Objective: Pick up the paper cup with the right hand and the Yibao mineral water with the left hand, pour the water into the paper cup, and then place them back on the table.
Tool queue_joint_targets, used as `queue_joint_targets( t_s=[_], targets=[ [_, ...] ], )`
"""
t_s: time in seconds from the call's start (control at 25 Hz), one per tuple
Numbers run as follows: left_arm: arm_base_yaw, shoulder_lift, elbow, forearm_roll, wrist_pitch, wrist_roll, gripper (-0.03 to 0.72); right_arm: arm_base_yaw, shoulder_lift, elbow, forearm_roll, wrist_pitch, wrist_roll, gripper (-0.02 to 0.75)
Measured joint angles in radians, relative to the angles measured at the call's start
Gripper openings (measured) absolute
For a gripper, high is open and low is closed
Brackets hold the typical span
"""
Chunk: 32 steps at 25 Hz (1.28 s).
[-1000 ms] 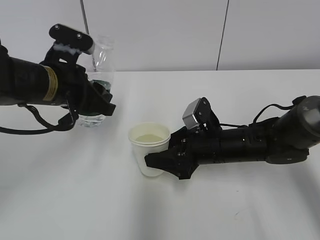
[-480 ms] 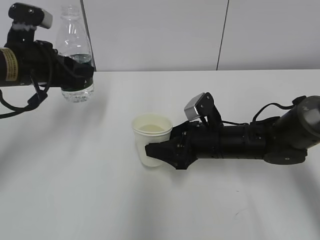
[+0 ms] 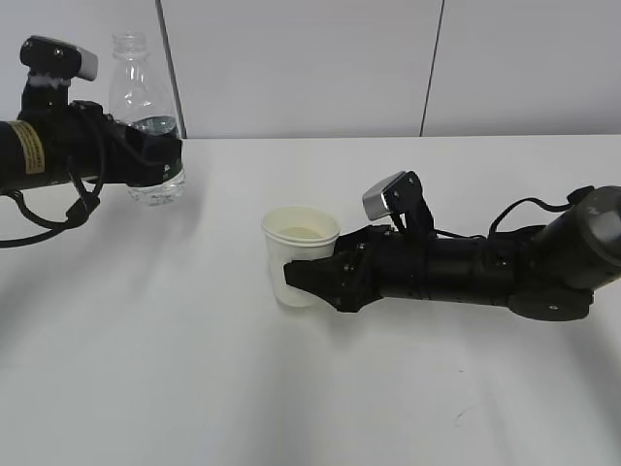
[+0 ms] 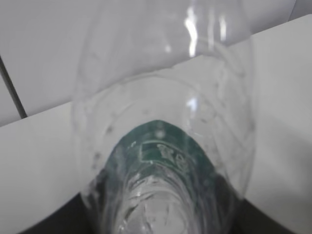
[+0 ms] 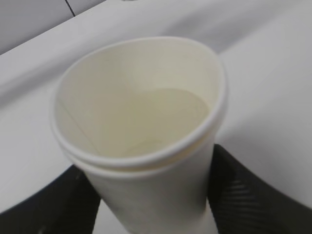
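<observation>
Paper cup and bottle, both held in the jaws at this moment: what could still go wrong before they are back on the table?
1. The paper cup holds water and is gripped by its thin sides; squeezing or tilting while setting it down could spill it.
2. The bottle has no cap and still has water inside; tipping it in the left gripper on the way down could slosh water onto the table.

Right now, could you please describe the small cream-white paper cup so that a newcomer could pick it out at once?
On the wide white table, look near the middle, where the black right gripper reaches in from the right. Its jaws grip the small cream-white tapered paper cup, upright, with water in it. Unlike the clear green-labelled plastic bottle held at far left, it is opaque and short.
</observation>
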Motion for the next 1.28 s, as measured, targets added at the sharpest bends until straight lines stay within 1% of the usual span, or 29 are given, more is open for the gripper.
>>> queue_joint_targets(
  t_s=[0.12, 0.32, 0.48, 0.76, 0.92, 1.08, 1.28],
  targets=[
    [0.000, 0.046, -0.002, -0.067, -0.044, 0.068, 0.305, 0.000, 0.000, 0.000, 0.028, 0.000, 0.000, 0.496],
    [0.000, 0.139, -0.004, -0.106, -0.093, 0.138, 0.305, 0.000, 0.000, 0.000, 0.090, 0.000, 0.000, 0.496],
    [0.001, 0.193, -0.006, -0.159, -0.113, 0.197, 0.305, 0.000, 0.000, 0.000, 0.125, 0.000, 0.000, 0.496],
    [0.003, 0.222, -0.008, -0.220, -0.141, 0.271, 0.305, 0.000, 0.000, 0.000, 0.177, 0.000, -0.002, 0.496],
    [0.003, 0.222, -0.008, -0.228, -0.142, 0.286, 0.308, -0.021, 0.000, 0.000, 0.211, 0.000, -0.006, 0.496],
    [0.003, 0.222, -0.008, -0.231, -0.144, 0.291, 0.328, -0.064, 0.000, 0.000, 0.213, 0.000, -0.006, 0.496],
    [0.003, 0.222, -0.008, -0.243, -0.148, 0.299, 0.333, -0.116, 0.000, 0.000, 0.210, 0.002, -0.006, 0.496]
  ],
)
